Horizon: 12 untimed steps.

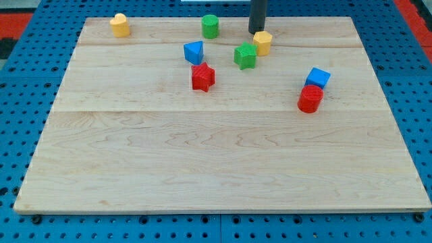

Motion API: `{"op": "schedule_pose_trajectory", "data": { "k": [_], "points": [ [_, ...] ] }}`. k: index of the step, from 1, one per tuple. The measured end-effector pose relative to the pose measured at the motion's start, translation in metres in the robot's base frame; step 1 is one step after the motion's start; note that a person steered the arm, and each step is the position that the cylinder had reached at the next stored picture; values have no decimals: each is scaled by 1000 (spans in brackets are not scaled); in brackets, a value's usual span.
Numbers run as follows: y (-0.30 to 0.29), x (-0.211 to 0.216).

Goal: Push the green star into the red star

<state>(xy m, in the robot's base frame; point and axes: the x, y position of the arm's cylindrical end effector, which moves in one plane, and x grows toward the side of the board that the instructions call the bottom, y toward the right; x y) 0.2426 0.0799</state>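
Note:
The green star (245,56) lies in the upper middle of the wooden board (223,169). The red star (202,77) lies below and to its left, a short gap apart. My tip (256,32) is at the view's top, just above and right of the green star, right beside the yellow hexagon block (262,42), which touches the green star's upper right. A blue triangular block (194,52) sits just above the red star.
A green cylinder (210,26) stands left of my tip. A yellow block (119,25) sits at the top left. A blue cube (317,77) and a red cylinder (310,98) sit together at the right.

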Motion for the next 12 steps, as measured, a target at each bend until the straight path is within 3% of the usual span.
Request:
{"op": "schedule_pose_trajectory", "data": {
  "k": [5,6,7,9,10,11,12],
  "points": [
    [8,3],
    [-32,6],
    [-33,34],
    [25,-8],
    [21,46],
    [-18,65],
    [-37,128]
  ]
}}
